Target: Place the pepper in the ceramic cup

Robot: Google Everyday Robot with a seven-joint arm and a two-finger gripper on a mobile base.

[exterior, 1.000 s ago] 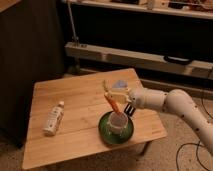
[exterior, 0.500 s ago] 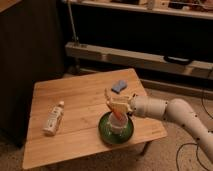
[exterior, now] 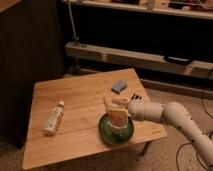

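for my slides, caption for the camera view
Gripper just above the pepper at the ceramic cup on a green saucer.

Tool [exterior: 116,106] low over ceramic cup [exterior: 118,125] on green saucer [exterior: 107,134], pepper [exterior: 118,117] orange at cup mouth, white bottle [exterior: 54,118] left on bench [exterior: 75,95]

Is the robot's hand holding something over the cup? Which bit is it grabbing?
The gripper sits over the ceramic cup on the green saucer. The orange pepper shows beneath it, but the hold cannot be told.
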